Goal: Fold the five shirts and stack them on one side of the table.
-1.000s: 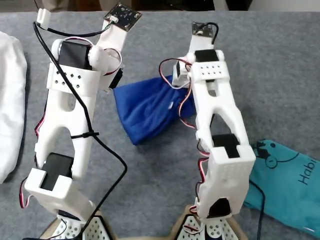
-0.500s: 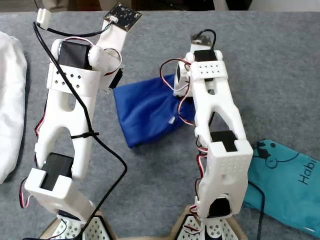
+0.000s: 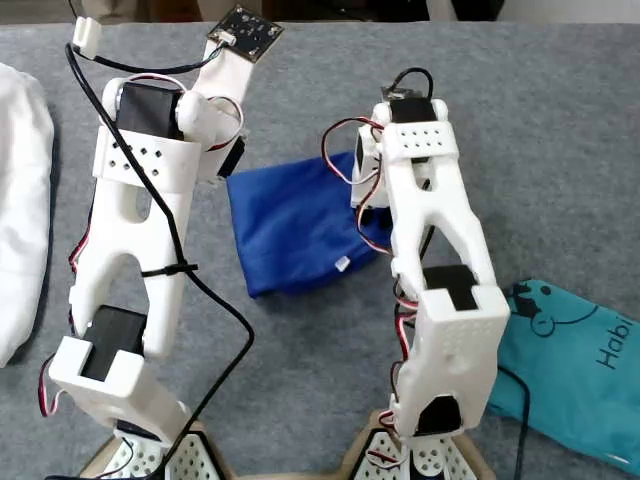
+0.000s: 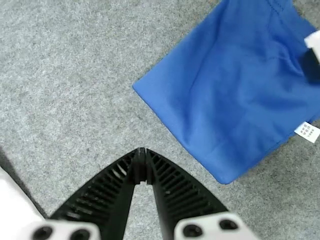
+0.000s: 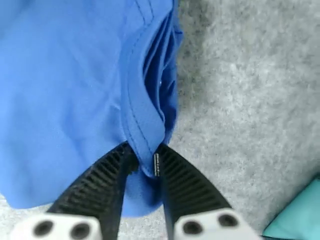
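A folded blue shirt lies on the grey table between the two arms. The right gripper pinches a bunched fold at the shirt's edge. The left gripper, pressed together, hangs over bare table just beside the shirt's opposite edge, apart from it.

grey felt table bears a blue shirt, a white shirt and a teal shirt.

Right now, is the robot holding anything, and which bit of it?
The right gripper pinches the blue shirt by its stitched edge fold. The left gripper is shut on nothing.
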Controlling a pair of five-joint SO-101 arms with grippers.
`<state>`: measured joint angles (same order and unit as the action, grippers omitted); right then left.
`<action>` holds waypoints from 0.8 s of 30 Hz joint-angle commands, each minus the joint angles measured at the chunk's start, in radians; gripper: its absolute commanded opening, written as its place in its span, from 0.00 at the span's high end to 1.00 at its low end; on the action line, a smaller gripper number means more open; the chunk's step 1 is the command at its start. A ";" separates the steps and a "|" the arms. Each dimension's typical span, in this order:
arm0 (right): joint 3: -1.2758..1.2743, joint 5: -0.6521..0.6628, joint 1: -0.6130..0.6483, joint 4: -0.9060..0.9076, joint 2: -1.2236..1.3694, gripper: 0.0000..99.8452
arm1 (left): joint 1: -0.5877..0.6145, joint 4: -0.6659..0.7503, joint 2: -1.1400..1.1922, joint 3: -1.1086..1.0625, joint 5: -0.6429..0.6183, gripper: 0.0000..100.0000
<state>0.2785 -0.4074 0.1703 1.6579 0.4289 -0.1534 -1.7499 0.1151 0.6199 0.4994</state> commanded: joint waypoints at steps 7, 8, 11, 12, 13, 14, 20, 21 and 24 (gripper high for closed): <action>-0.153 -0.143 -0.005 0.009 -0.179 0.79 | 0.012 -0.008 -0.047 0.032 0.003 0.98; -0.159 -0.161 -0.007 0.008 -0.191 0.77 | 0.012 -0.008 -0.047 0.032 0.003 0.98; -0.186 -0.206 -0.007 -0.021 -0.240 0.74 | 0.012 -0.008 -0.047 0.032 0.005 0.98; -0.199 -0.221 -0.005 -0.031 -0.260 0.73 | 0.012 -0.008 -0.047 0.032 0.005 0.98; -0.217 -0.241 -0.002 -0.037 -0.282 0.72 | 0.012 -0.008 -0.047 0.032 0.005 0.98; -0.242 -0.262 0.001 -0.038 -0.300 0.71 | 0.012 -0.008 -0.047 0.032 0.005 0.98; -0.498 -0.525 0.001 -0.173 -0.366 0.65 | 0.012 -0.008 -0.047 0.031 0.005 0.98; -0.541 -0.571 0.002 -0.221 -0.366 0.64 | 0.012 -0.008 -0.047 0.031 0.005 0.98; -0.618 -0.615 0.039 -0.358 -0.366 0.65 | 0.012 -0.008 -0.047 0.031 0.005 0.98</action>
<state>-0.2862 -0.9659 0.1765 1.4154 0.1189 -0.1504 -1.7499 0.1151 0.6199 0.4994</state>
